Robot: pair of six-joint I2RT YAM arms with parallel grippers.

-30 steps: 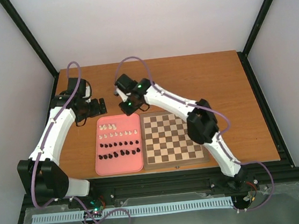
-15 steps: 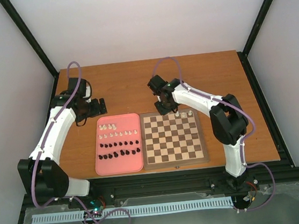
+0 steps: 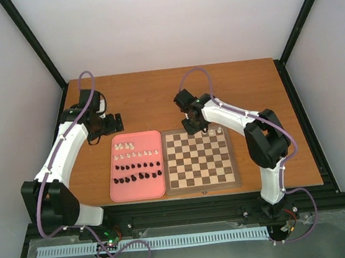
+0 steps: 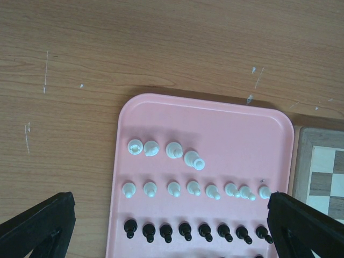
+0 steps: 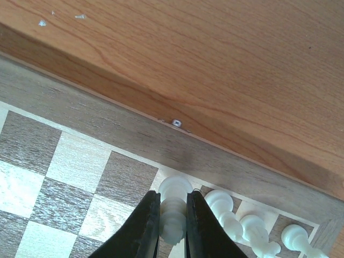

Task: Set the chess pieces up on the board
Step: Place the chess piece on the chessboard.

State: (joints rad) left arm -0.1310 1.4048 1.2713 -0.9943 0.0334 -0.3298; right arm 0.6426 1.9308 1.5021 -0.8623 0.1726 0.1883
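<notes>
My left fingers [image 4: 38, 224] stand wide apart and hold nothing. Between them and a little ahead lies the pink tray [image 4: 215, 115], with the chess pieces in rows running across from one finger towards the other. Farthest ahead are four larger white pieces [image 4: 173, 150], then eight white pawns [image 4: 193, 187], then a row of black pieces [image 4: 185, 230] level with the fingertips. As far as I can tell they all stand upright, long axes pointing up off the tray. Bare tabletop [image 4: 134, 48] stretches beyond the tray.

Just past the right-hand finger of that pair, the board [image 4: 317, 172] butts against the tray's side.

Further right, my right fingers [image 5: 146, 228] are clamped on one white piece [image 5: 174, 210], with one pad on each side of it. Its long axis runs in line with the fingers, and a rounded end pokes out past the tips towards the board's far border strip. I cannot tell whether that end is its head or its base. It sits over the board's far row of squares, but the pictures do not show whether it touches the wood.

Just beside the fingers on their right, three more white pieces [image 5: 219, 204] stand along that same far row, near the corner.
</notes>
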